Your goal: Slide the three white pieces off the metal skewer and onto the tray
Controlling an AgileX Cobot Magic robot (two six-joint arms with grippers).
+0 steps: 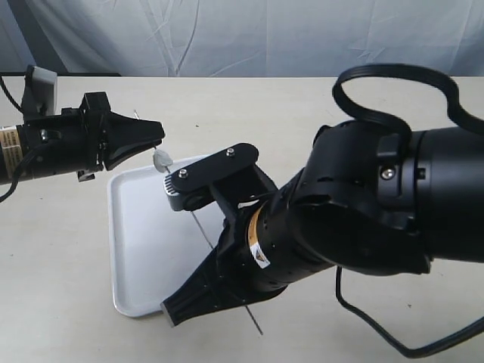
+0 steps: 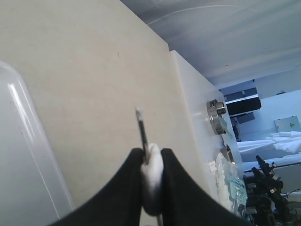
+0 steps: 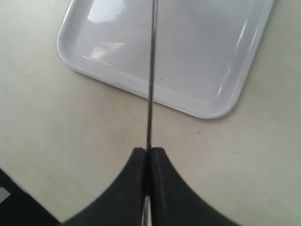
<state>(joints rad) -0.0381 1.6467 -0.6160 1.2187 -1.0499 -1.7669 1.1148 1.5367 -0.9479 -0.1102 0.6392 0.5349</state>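
The metal skewer [image 1: 203, 227] slants over the white tray [image 1: 144, 242], held at both ends. My right gripper [image 1: 175, 308] is shut on its lower part near the tray's front corner. In the right wrist view the gripper [image 3: 148, 150] pinches the skewer [image 3: 151, 84], which runs bare over the tray [image 3: 197, 47]. My left gripper [image 1: 155, 140] is at the skewer's upper end. Its jaws [image 2: 151, 155] are shut on a white piece [image 2: 153, 179] threaded on the skewer [image 2: 142, 129]. That piece [image 1: 161, 158] shows just below the fingertips. No other white piece shows clearly.
The beige table [image 1: 68, 249] surrounds the tray, whose rim [image 2: 19, 141] shows in the left wrist view. A black cable [image 1: 378, 333] loops from the bulky right arm at the front right. A blue-grey cloth hangs behind the table.
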